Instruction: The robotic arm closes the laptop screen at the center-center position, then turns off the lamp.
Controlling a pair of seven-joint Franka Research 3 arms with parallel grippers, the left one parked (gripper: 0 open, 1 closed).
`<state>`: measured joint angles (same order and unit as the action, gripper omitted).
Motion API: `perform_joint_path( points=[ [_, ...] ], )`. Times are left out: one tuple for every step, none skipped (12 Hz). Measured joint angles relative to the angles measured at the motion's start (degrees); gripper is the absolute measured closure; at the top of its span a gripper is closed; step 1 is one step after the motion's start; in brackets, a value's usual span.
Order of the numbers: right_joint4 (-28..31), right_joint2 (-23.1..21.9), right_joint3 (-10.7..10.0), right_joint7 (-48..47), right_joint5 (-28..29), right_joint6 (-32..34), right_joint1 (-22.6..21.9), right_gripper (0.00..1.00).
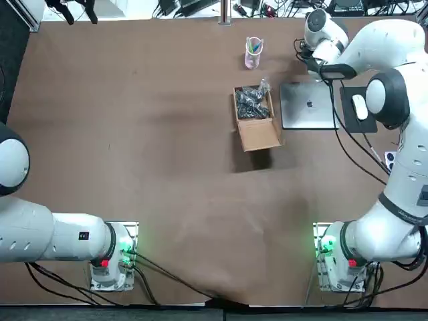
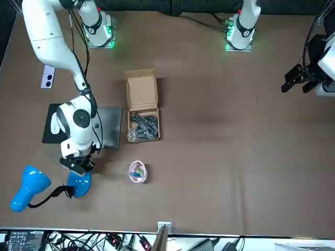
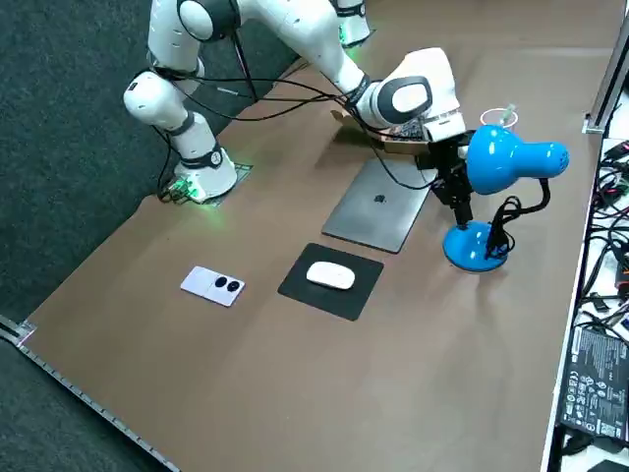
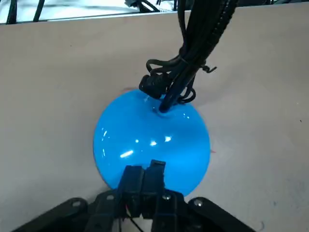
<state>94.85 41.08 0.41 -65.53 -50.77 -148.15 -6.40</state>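
The glossy bright-blue desk lamp point(image 3: 501, 162) trails a black cord. The black end effector point(image 4: 145, 170), fingers pressed together, sits over the lamp's round blue base. The closed silver-grey laptop point(image 3: 378, 202) bears a dark logo. A white mouse point(image 3: 330, 276) lies on a black mat point(image 3: 344, 303) — the flat phone point(image 3: 213, 285) looks pale lilac, perhaps white. The bench point(image 1: 167, 167) is plain brown.

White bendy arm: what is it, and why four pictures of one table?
It is a white robot arm. The cameras look from above, from across the table, from the side, and from the arm's wrist. On the brown table lie a closed silver laptop, an open cardboard box, a pink cup, a white mouse and a pale phone. Its right gripper, a two-fingered hand, is shut, holds nothing, and hangs just over the round base of the blue desk lamp.
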Motion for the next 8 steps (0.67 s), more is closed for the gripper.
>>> perform_joint_path(
  points=[
    [0.0, 0.0, 0.0, 0.0, 0.0, 0.0, 0.0, 0.98],
    [0.0, 0.0, 0.0, 0.0, 0.0, -0.1, 0.0, 0.98],
    [0.0, 0.0, 0.0, 0.0, 0.0, -0.3, 0.0, 0.98],
    [0.0, 0.0, 0.0, 0.0, 0.0, -0.4, 0.0, 0.98],
    [0.0, 0.0, 0.0, 0.0, 0.0, -0.4, 0.0, 0.98],
    [0.0, 0.0, 0.0, 0.0, 0.0, -0.4, 0.0, 0.98],
    [0.0, 0.0, 0.0, 0.0, 0.0, -0.5, 0.0, 0.98],
    [0.0, 0.0, 0.0, 0.0, 0.0, -0.6, 0.0, 0.98]
  ],
)
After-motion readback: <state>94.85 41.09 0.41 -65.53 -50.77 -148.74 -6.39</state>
